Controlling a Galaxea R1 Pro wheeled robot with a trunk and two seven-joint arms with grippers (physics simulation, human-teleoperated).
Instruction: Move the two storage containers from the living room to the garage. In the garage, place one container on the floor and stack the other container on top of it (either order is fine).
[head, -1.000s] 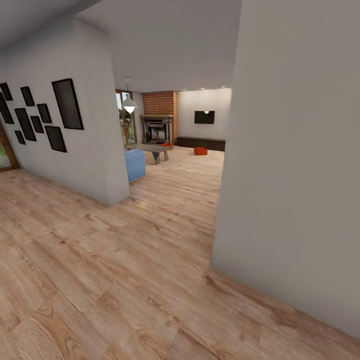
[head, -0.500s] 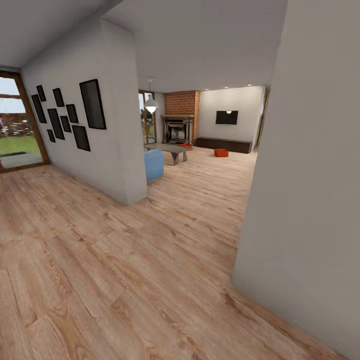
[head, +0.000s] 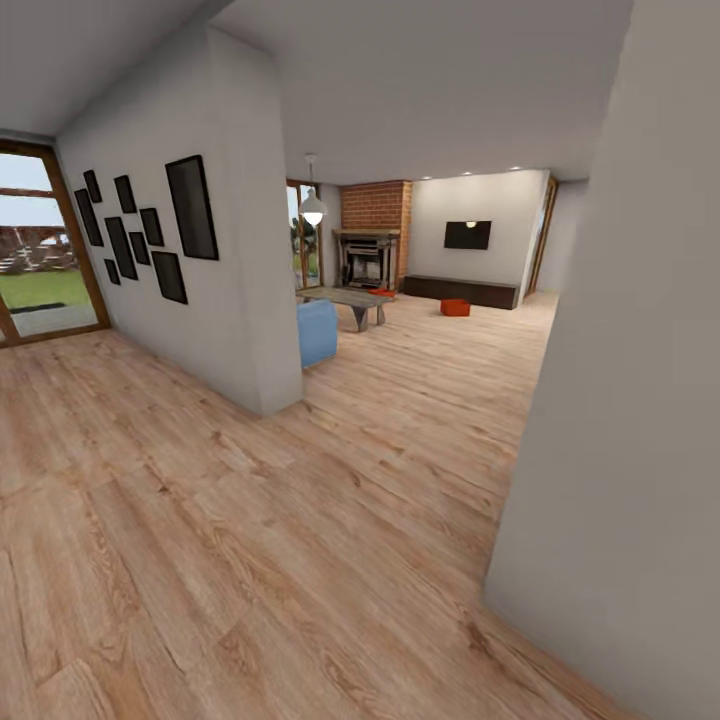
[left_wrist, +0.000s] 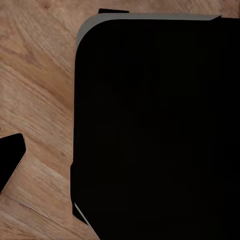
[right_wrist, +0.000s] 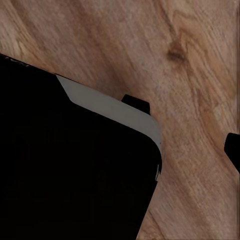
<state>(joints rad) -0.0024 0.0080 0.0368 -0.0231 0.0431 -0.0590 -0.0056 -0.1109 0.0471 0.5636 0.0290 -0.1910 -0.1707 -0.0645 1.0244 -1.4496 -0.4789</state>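
- Wood plank floor (head: 300, 520) runs from the near hallway through to the living room (head: 440, 270) at the far end.
- One orange-red container (head: 455, 307) sits on that floor, just in front of the long dark cabinet (head: 460, 290) and below the black TV (head: 467, 235).
- A second orange-red patch (head: 382, 293), likely the other container, shows past the far end of the grey coffee table (head: 347, 298), near the brick fireplace (head: 372, 245); it is too small to be sure.
- A white wall (head: 225, 250) hung with black frames (head: 190, 207) ends in a corner on the left of the way through; a blue seat (head: 317, 333) stands just behind that corner.
- A plain grey wall (head: 630, 400) closes in on the right, leaving an open passage between the two.
- Both wrist views look down on planks and a large black body with a grey edge (left_wrist: 150, 125) (right_wrist: 75, 165); whether either claw is spread or closed I cannot tell.
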